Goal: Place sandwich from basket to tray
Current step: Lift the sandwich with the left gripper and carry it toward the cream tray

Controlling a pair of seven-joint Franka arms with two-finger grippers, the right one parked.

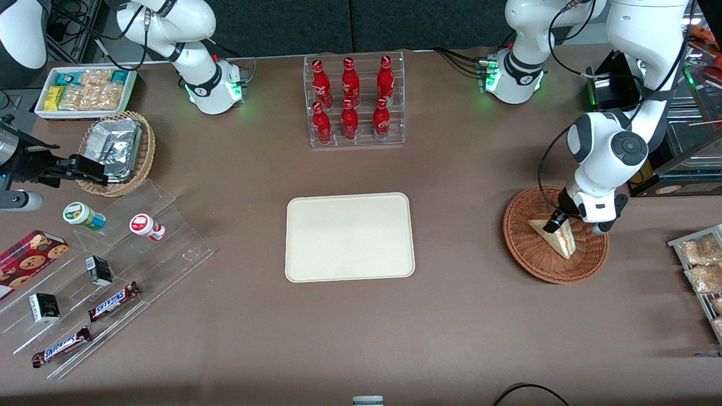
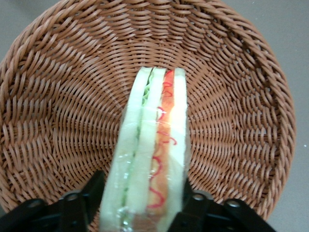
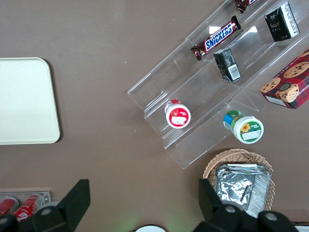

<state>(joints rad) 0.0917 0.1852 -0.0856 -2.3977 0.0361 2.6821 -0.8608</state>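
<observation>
Gripper [image 1: 555, 221], right of frame, clamped on sandwich [image 1: 555, 235] in basket [image 1: 530, 254], set for transfer to centre tray [image 1: 350, 237].

A brown-covered table [image 1: 451, 338] stands before a dark wall [image 1: 350, 22].

Six red cola bottles [image 1: 351, 100] stand in a clear rack [image 1: 356, 138]. Snickers bars [image 1: 113, 301], small cartons [image 1: 99, 270] and a cookie box [image 1: 29, 256] lie on acrylic steps [image 1: 169, 248].
</observation>
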